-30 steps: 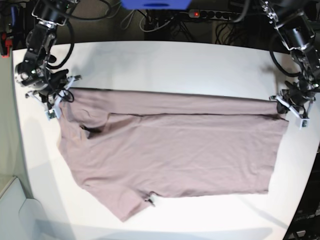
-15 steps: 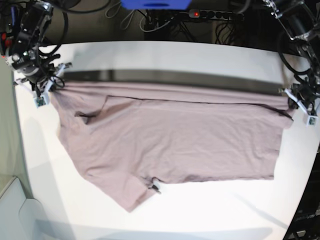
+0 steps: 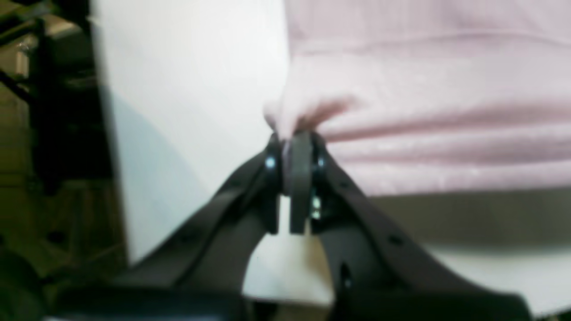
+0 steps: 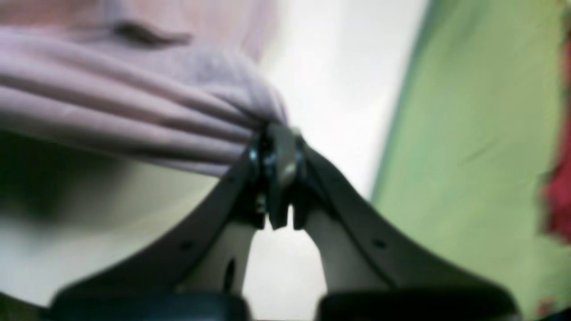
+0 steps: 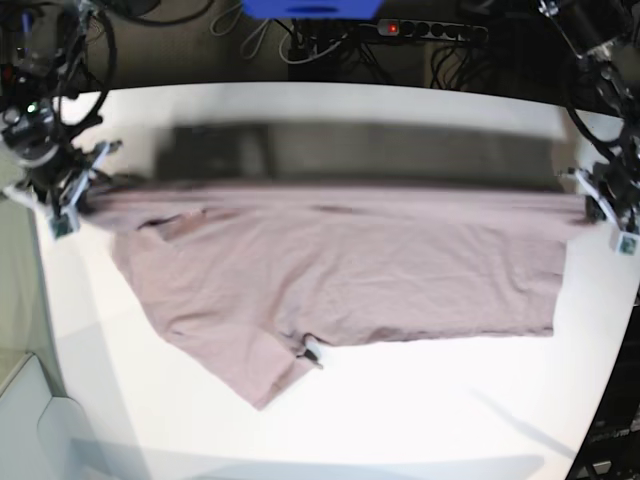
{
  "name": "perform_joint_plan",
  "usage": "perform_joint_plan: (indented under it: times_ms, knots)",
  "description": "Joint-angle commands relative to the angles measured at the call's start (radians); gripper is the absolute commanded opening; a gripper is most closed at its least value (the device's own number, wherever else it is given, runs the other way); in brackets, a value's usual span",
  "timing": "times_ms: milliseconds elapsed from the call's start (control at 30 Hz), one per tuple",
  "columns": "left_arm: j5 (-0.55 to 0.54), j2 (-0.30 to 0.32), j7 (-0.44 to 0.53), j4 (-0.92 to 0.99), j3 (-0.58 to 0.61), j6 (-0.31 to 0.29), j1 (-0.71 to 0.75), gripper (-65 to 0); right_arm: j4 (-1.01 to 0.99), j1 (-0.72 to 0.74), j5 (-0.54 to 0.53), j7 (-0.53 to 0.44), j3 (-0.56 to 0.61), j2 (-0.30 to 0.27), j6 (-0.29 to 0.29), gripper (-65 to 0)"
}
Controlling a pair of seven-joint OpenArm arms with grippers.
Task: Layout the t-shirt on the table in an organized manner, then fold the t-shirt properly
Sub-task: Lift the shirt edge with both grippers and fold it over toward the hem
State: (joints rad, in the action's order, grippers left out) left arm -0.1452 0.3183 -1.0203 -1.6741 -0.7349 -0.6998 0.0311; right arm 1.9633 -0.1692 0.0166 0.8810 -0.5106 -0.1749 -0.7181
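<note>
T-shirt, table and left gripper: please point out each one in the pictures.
t-shirt (image 5: 340, 275), base view, middle of the cloth.
table (image 5: 420, 410), base view, bare near part.
left gripper (image 3: 292, 142), left wrist view, tips pinching cloth.

Dusty mauve-pink t-shirt: spread sideways across white table, far edge lifted taut between both ends, casting dark shadow band behind. Near portion lies on tabletop, creased; one sleeve points toward near-left corner.
</note>
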Motion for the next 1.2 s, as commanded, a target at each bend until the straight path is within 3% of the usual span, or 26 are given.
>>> perform_joint_plan:
  times_ms: [0,200,467,700,1167]
  knots:
    - [0.031,0.032,-0.013,-0.041,-0.012,0.024,-0.02,-64.8,0.015,0.007,0.046,0.04,-0.009,-0.035,0.02,-65.0]
    - [0.031,-0.003,-0.036,-0.085,-0.039,0.013,0.02,-64.8,0.018,-0.059,0.038,0.054,-0.018,-0.05,0.02,-65.0]
    - [0.04,-0.026,-0.036,-0.079,-0.134,0.002,0.086,-64.8,0.015,-0.183,0.038,-0.046,-0.018,0.028,0.02,-65.0]
    - [0.04,-0.034,-0.036,-0.074,-0.157,0.002,0.16,-64.8,0.012,-0.244,0.038,-0.046,-0.01,0.035,0.02,-65.0]
    - [0.04,-0.034,-0.005,0.168,-0.153,0.002,0.212,-64.7,-0.054,-0.312,0.042,-0.066,0.02,0.048,0.02,-65.0]
